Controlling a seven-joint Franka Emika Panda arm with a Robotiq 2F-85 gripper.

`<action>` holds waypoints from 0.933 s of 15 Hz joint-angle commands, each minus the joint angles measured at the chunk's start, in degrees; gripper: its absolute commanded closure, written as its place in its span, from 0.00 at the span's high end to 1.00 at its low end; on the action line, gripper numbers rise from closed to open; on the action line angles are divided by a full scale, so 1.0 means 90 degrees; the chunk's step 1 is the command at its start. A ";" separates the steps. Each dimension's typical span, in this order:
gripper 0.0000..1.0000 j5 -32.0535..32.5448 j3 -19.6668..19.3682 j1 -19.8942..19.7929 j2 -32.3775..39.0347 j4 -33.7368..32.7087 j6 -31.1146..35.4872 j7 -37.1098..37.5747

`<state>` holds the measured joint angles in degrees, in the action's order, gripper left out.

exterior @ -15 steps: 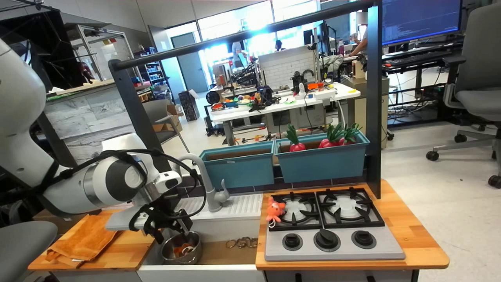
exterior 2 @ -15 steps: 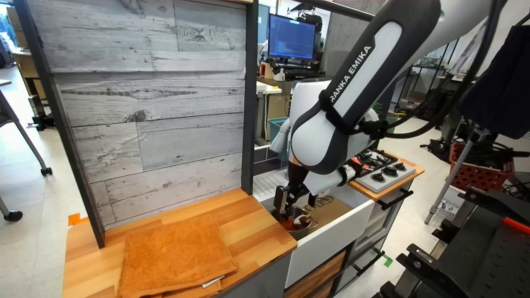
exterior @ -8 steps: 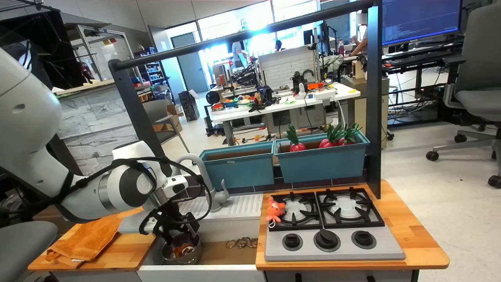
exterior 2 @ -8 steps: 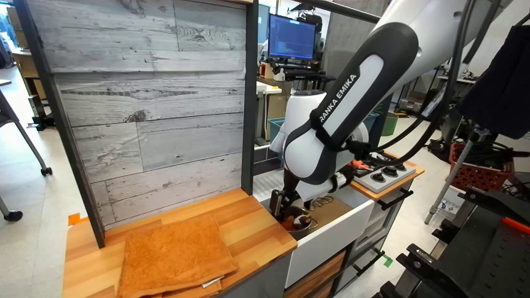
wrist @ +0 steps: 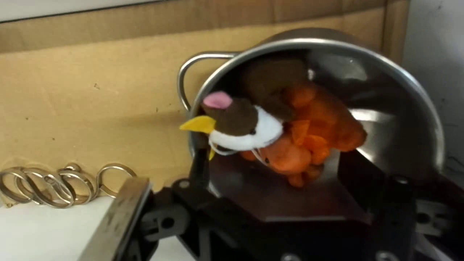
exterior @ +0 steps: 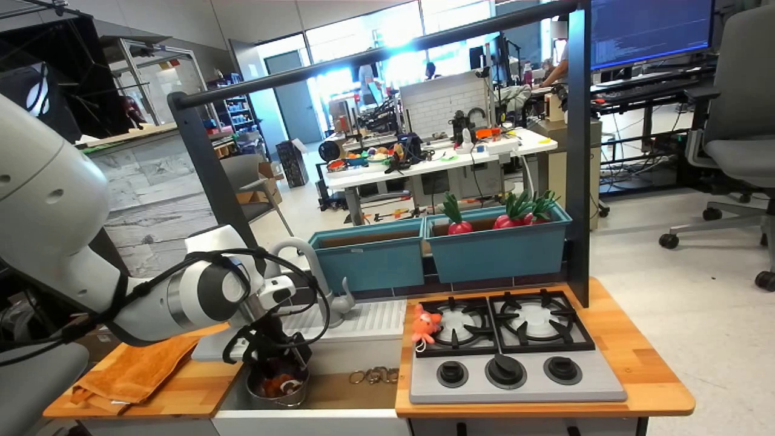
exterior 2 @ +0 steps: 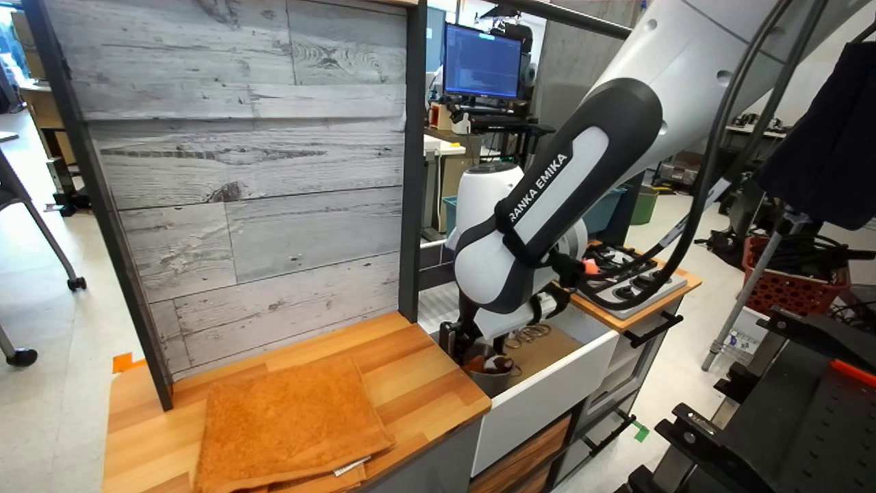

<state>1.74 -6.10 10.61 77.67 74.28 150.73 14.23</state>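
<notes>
Lower than before, the claw (exterior: 275,363) has come down: in an exterior view it dips into the metal pot (exterior: 289,401), which stands in the sink (exterior: 351,351). Also in an exterior view, the orange cloth (exterior 2: 294,418) lies on the table (exterior 2: 424,370), apart from this pot. In the wrist view, the fingers (wrist: 362,177) are spread wide — the brown-and-white toy (wrist: 235,119) and the orange toy (wrist: 308,145) rest inside the pot, near to them. The reach down seems nearly done — but no toy is yet gripped or lifted.

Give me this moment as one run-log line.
gripper: open, at mouth of pot | pot: in sink | inside pot: brown-and-white toy, orange toy | towel: on counter
</notes>
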 commanded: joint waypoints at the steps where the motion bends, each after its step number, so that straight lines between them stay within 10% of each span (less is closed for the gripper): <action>1: 0.59 -0.0029 0.0018 0.0115 0.0400 -0.0621 -0.0342 0.0189; 6: 0.67 -0.0034 0.0079 0.0135 0.0422 -0.0616 -0.0331 0.0178; 7: 0.43 -0.0047 0.0077 0.0130 0.0425 -0.0602 -0.0314 0.0203; 14: 0.01 0.0042 -0.0037 0.0324 -0.0456 0.0673 0.0637 0.0213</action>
<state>1.74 -5.98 11.54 78.90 72.70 151.16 15.03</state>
